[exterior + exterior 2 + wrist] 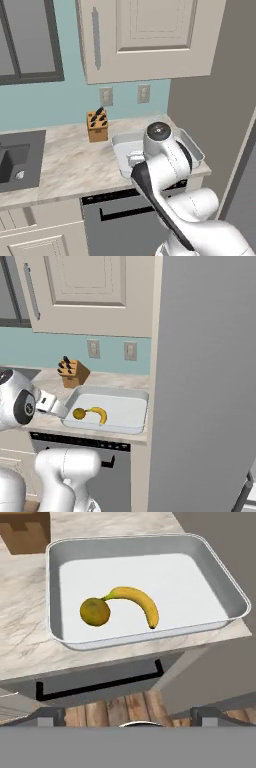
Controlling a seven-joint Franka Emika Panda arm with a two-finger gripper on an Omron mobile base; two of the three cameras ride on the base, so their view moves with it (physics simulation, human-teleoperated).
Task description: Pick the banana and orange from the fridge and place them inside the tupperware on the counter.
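The fridge (205,381) door looks open, and on the surface (30,637) the tupperware (220,577) already holds both fruits, so the sensible move is a clean retreat without brushing the rim. The banana (137,602) touches the orange (95,611), well ahead of the hand (130,718); its fingers look spread, probably empty.

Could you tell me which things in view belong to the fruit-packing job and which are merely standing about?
Job: banana and orange, both lying in the tupperware, stem touching the orange; counter; fridge.

Standing about: knife block, sink, dishwasher, wall outlets, upper cabinet.
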